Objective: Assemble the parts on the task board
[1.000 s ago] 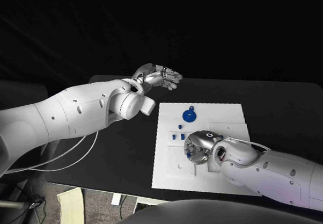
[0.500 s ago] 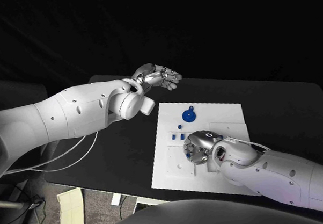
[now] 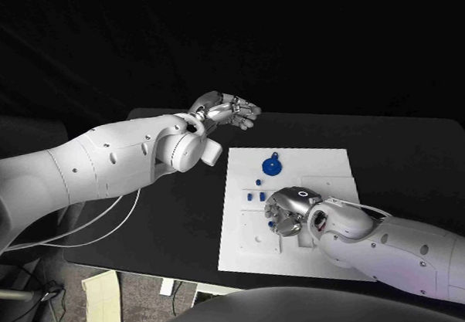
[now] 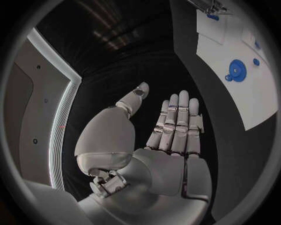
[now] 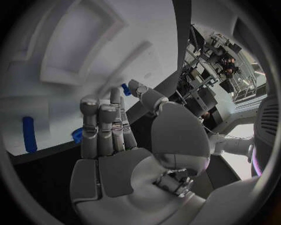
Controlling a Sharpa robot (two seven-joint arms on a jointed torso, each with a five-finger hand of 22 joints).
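Right robot hand (image 3: 287,209) over task board (image 3: 312,170) (fingers down)

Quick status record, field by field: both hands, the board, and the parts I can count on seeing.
left hand: raised off the board beyond its far-left corner, holds nothing, fingers extended
right hand: over the middle of the task board, fingers pointing down at it; contact unclear
round blue part: lies on the board's far end
small blue parts: by the right hand, on the board

Two glossy white arms, dotted with small dark screws, end in silver hands, left (image 3: 227,110) and right (image 3: 290,211); white cables trail from the left arm.
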